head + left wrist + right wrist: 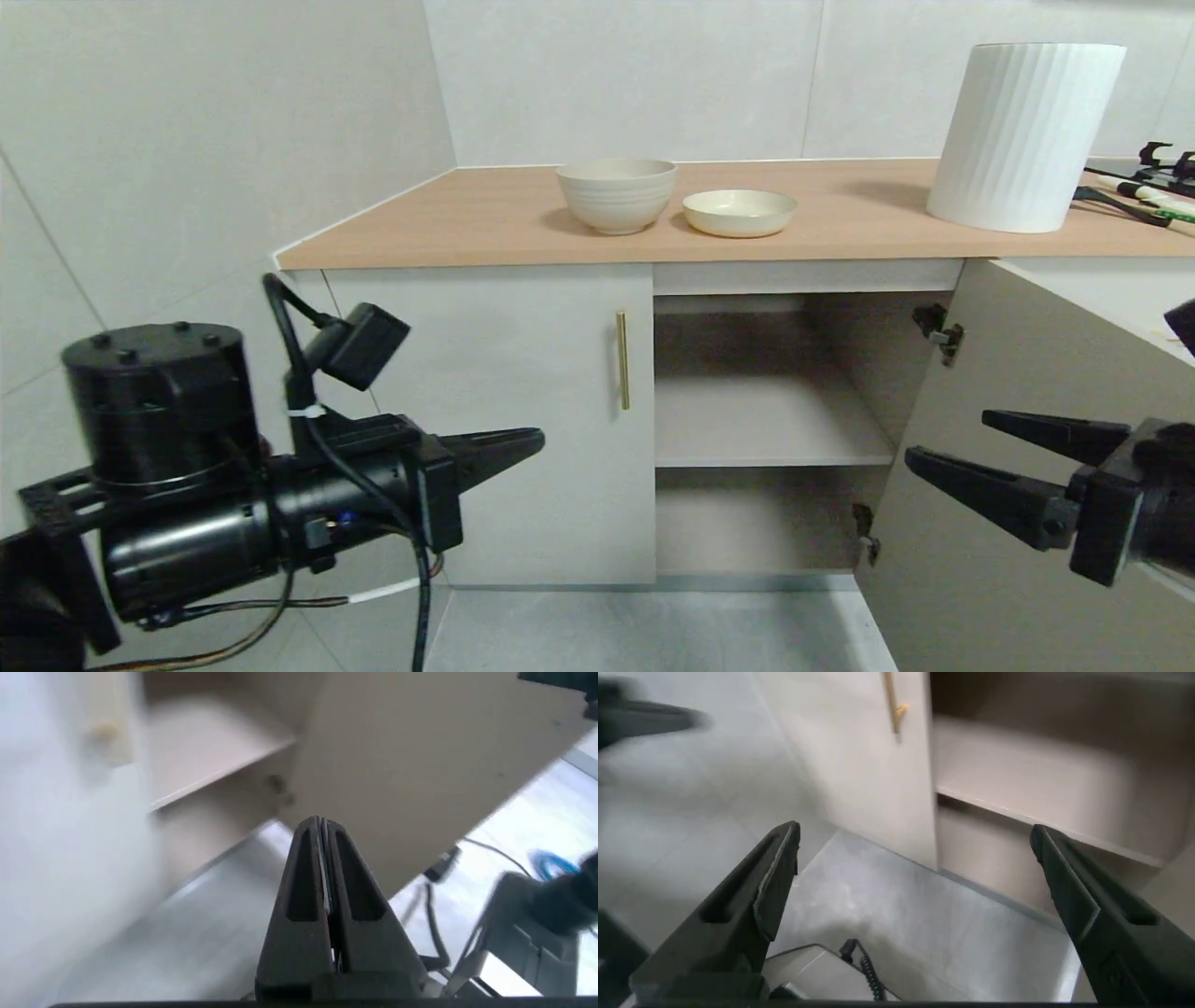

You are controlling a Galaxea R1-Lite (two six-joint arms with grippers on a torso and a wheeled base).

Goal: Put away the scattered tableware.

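My left hand (534, 441) hangs low before the shut cabinet door (504, 411), fingers pressed together, while my right hand (948, 437) is spread wide and empty by the open door (990, 523). The ribbed bowl (616, 194) and the shallow dish (738, 212) sit just beside each other on the counter (448, 224), above the open cabinet's shelf (766, 425), with a tall white cylinder (1022, 135) farther right

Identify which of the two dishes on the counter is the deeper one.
The ribbed bowl, on the left of the pair, stands taller; the shallow dish beside it is low and smooth.
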